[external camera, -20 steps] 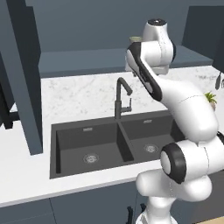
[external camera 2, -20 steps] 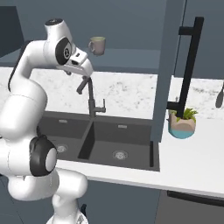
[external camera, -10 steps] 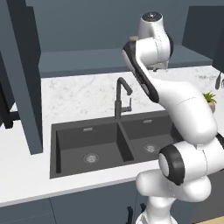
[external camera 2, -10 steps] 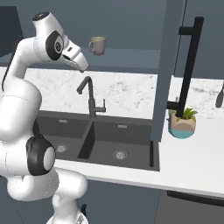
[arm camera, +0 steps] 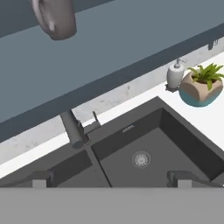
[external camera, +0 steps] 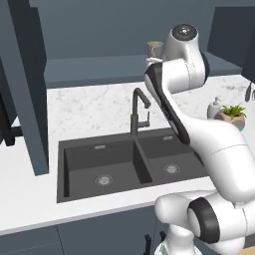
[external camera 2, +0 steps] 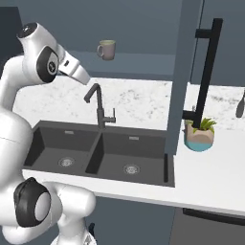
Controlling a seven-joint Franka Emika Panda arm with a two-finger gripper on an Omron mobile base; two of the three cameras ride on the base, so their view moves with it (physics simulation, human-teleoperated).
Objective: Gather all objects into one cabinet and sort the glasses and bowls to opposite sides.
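Above the matte dark double sink (arm camera: 144, 153), the gripper (arm camera: 111, 178) hangs with fingers spread wide, holding nothing. Behind the sink rises a dark curved faucet (external camera 2: 98, 106). Farther back, a beige-grey handled cup (external camera 2: 107, 49) sits on the cabinet's (external camera: 99, 67) smooth slate-blue shelf.

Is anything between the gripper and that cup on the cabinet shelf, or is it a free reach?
Nothing visible stands between them. The cup sits alone on the cabinet shelf, above the faucet; the open gripper points down over the sink.
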